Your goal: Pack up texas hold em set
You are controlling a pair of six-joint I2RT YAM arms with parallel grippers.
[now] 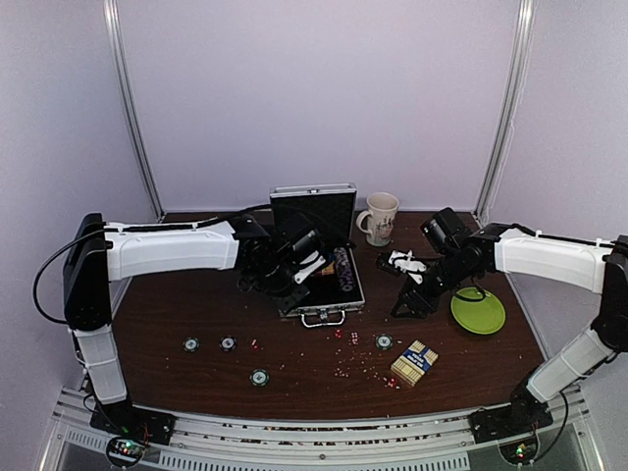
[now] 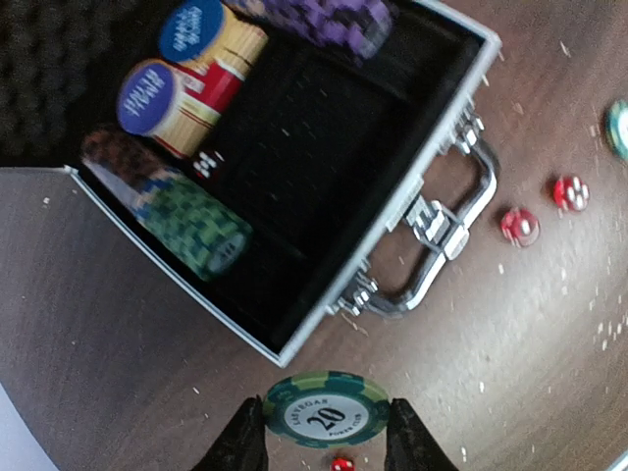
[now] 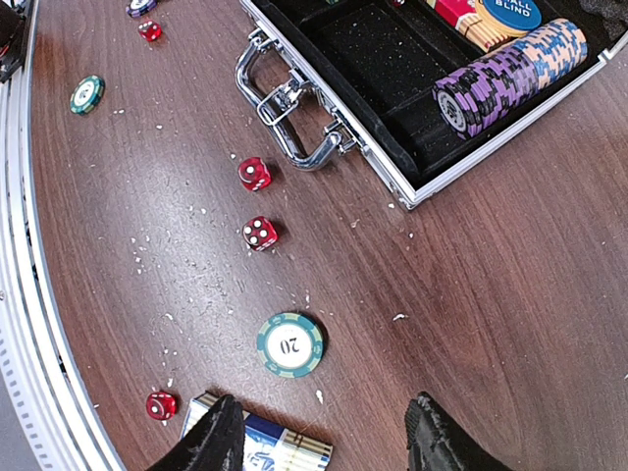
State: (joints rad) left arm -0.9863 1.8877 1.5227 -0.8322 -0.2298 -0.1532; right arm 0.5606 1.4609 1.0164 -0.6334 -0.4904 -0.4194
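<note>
Centre table, far half: case [image 1: 312, 211], lid up, handle facing the near edge. Left gripper [image 2: 324, 446], at the case's left-near corner, is part-closed on a green chip [image 2: 324, 410]. Right gripper [image 3: 324, 437] is wide and empty above the card box [image 1: 414, 363]. Dice [image 3: 254, 174] lie near the handle. Loose chips [image 1: 228, 343] sit well apart on the near-left table [image 1: 167, 304], with bare wood between them.

Case [image 2: 309, 329]: bright silver metal walls; lining [image 2: 314, 147] matt black. Handle [image 2: 466, 231]: polished chrome. Red dice [image 3: 254, 174]: glossy translucent plastic. Green poker chip [image 2: 327, 410]: smooth. Surface [image 2: 118, 373]: dark wood-grain, faint sheen.
</note>
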